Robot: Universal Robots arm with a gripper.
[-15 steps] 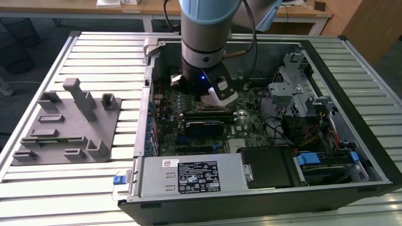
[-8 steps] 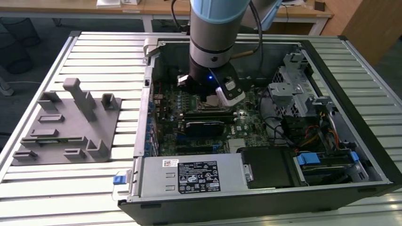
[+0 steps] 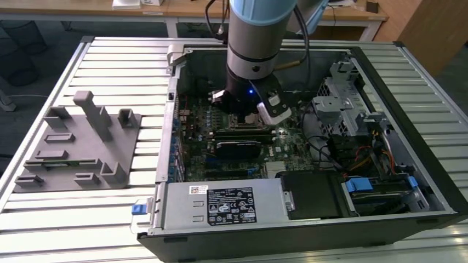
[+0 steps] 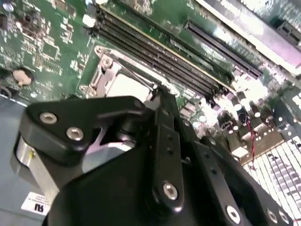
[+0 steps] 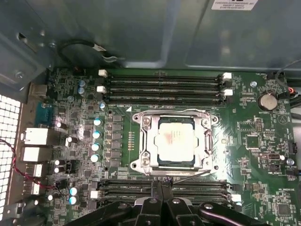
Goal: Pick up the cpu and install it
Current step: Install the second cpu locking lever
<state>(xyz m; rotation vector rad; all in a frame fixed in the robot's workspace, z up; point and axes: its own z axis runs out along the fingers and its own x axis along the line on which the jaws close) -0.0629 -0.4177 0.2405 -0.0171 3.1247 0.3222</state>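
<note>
Slatted metal table (image 3: 109, 208), open computer case (image 3: 409, 181), cpu (image 5: 176, 140) seated in socket, gripper (image 5: 162, 187) fingers together above it, wooden desks (image 3: 175, 13) behind.

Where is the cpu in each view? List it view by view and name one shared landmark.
Exterior view: hidden under the arm's wrist, over the middle of the motherboard.
First wrist view: the cpu lies flat inside the metal socket frame, mid-picture.
Second wrist view: its silvery top shows inside that frame.
Landmark: the long black memory slots beside the socket, in both wrist views.
</note>
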